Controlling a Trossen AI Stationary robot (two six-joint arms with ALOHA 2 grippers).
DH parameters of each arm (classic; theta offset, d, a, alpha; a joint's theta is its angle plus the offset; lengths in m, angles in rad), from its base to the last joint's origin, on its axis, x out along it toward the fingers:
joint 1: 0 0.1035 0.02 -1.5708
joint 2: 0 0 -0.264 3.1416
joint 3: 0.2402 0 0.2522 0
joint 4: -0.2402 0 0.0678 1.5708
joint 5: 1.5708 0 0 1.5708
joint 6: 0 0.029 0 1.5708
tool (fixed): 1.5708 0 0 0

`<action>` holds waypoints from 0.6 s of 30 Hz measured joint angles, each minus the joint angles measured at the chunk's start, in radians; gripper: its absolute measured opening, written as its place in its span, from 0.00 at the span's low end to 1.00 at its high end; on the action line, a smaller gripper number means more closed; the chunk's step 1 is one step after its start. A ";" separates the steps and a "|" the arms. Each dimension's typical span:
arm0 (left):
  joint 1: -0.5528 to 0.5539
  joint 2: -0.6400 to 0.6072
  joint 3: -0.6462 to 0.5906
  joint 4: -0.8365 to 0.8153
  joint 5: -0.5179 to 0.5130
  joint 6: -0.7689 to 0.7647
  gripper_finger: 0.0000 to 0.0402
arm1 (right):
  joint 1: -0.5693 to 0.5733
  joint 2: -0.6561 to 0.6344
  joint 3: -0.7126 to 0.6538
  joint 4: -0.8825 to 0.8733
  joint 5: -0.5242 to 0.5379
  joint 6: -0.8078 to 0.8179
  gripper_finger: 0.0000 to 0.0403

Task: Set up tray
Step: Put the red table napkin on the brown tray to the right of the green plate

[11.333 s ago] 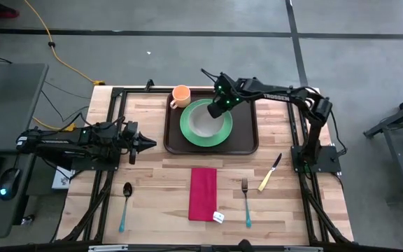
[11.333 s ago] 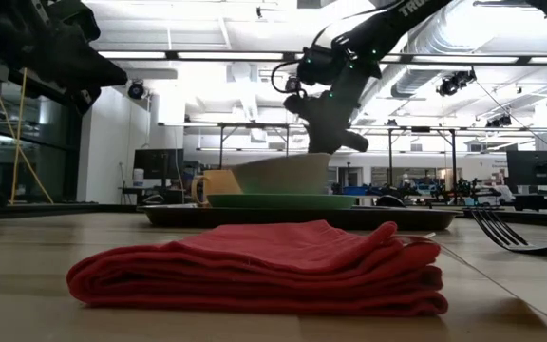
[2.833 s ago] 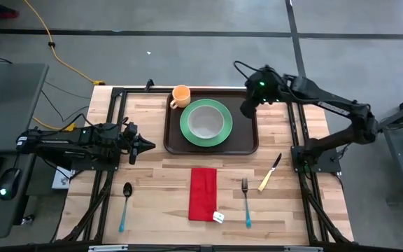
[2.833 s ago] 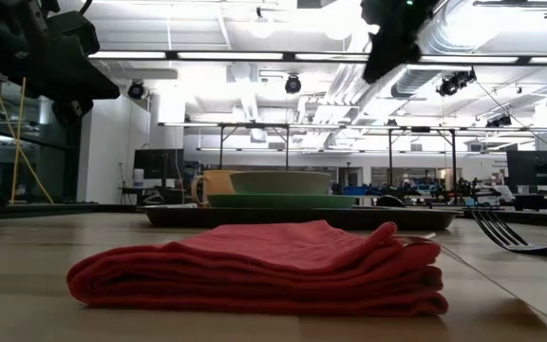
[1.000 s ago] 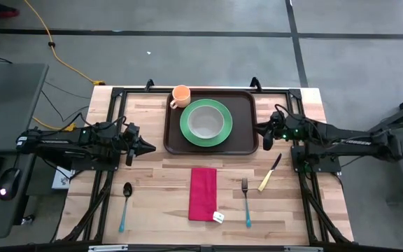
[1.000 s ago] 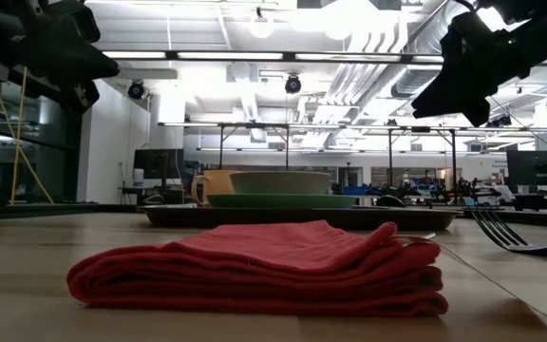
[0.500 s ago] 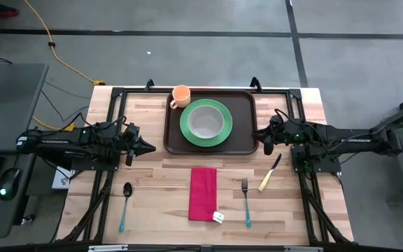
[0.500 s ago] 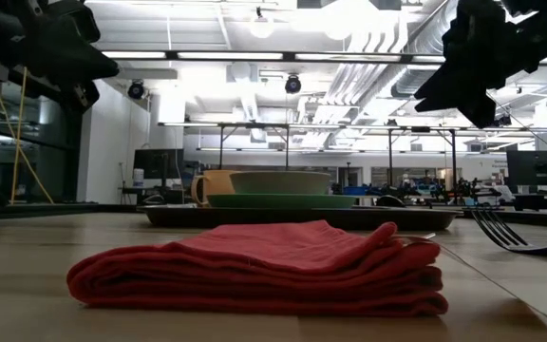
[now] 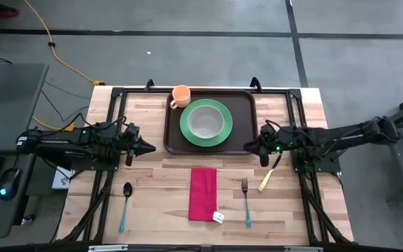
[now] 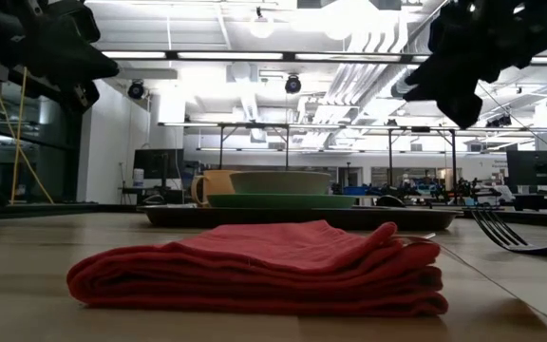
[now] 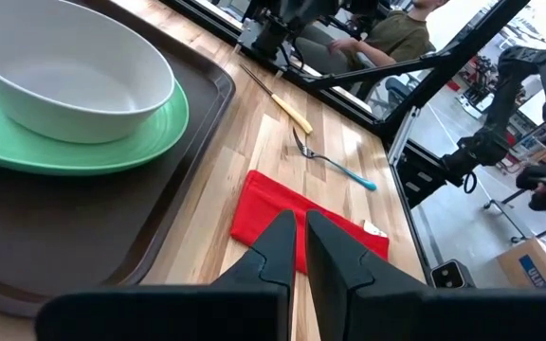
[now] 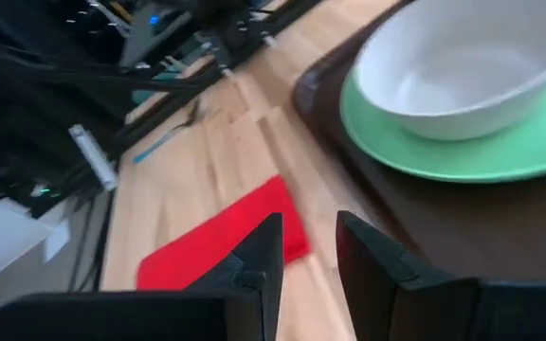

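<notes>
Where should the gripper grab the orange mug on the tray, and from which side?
Probably by the rim, from above. The orange mug stands upright with its mouth open upward in the far left corner of the tray. The green plate sits close beside it, so a side approach looks cramped. Its handle faces left.

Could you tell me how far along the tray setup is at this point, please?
Done: the green plate with the white bowl and the orange cup sit on the tray. In hand: nothing. The right pincer hovers empty by the tray's right edge, near the knife; the left pincer waits left of the tray. Left: napkin, fork, knife and spoon lie on the table.
</notes>
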State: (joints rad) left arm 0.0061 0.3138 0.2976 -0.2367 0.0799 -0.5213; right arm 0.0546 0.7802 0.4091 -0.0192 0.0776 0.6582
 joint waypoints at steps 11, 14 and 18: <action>0.000 0.000 0.000 -0.001 0.000 0.000 0.14 | 0.116 0.082 0.001 0.099 -0.019 0.079 0.19; 0.000 0.000 0.000 -0.001 0.000 -0.007 0.14 | 0.154 0.096 0.001 0.104 0.002 0.103 0.19; 0.000 0.000 0.000 -0.001 0.021 -0.006 0.14 | 0.202 0.119 0.001 0.141 0.041 0.127 0.19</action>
State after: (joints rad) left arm 0.0059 0.3141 0.2974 -0.2379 0.1009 -0.5277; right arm 0.2562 0.8990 0.4099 0.1222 0.1188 0.7852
